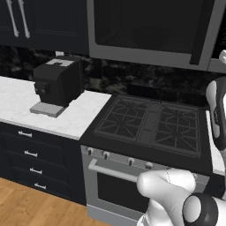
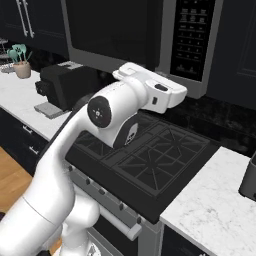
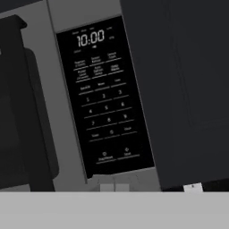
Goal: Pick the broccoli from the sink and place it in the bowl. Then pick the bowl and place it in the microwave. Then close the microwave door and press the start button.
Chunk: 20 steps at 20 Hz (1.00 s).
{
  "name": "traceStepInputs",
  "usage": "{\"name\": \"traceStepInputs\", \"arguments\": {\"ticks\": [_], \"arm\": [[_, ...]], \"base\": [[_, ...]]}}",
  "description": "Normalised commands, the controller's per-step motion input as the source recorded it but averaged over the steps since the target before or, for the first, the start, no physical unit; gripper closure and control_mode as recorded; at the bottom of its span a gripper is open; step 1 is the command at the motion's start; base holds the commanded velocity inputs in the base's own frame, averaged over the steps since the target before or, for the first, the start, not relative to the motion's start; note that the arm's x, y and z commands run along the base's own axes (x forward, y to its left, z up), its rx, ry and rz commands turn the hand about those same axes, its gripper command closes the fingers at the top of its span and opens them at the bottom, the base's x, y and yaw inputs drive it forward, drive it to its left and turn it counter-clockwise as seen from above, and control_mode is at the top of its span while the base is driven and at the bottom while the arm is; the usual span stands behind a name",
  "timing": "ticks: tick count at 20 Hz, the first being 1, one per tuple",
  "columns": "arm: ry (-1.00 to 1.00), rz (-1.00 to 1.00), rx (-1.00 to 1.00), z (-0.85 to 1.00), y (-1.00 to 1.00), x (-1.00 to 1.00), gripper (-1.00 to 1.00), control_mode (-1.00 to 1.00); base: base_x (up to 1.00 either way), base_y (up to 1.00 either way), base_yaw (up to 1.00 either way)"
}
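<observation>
The microwave (image 1: 152, 33) hangs above the stove, and the microwave door (image 2: 115, 35) with its black glass window is closed flat against it. Its black control panel (image 3: 105, 96) faces me in the hand view, with a lit clock on top and two buttons in its lowest row (image 3: 126, 152). My gripper (image 3: 114, 187) is shut with nothing in it, its tips together just below the panel's bottom edge. From the right base view my white hand (image 2: 167, 92) reaches up towards the panel (image 2: 192, 40). The broccoli, the bowl and the sink are out of view.
A black gas stove (image 1: 150, 123) with an oven handle lies under the microwave. A black coffee machine (image 1: 57, 81) stands on the marble counter (image 1: 81, 117) to the left. More counter (image 2: 215, 200) lies right of the stove. Dark cabinets (image 3: 179, 89) flank the microwave.
</observation>
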Motion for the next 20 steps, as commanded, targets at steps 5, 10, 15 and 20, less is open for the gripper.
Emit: {"name": "traceStepInputs", "arguments": {"ticks": [5,10,15,20], "arm": [[0.00,0.00,0.00,-0.04,-0.27,0.09,1.00,-1.00],[0.00,0.00,0.00,-0.15,-0.13,0.24,1.00,-1.00],[0.01,0.00,0.00,-0.01,0.00,0.29,1.00,-1.00],[0.01,0.00,0.00,0.00,-0.06,0.32,1.00,-1.00]], "base": [[0.00,0.00,0.00],[0.00,0.00,0.00],[0.00,0.00,0.00],[0.00,0.00,0.00]]}}
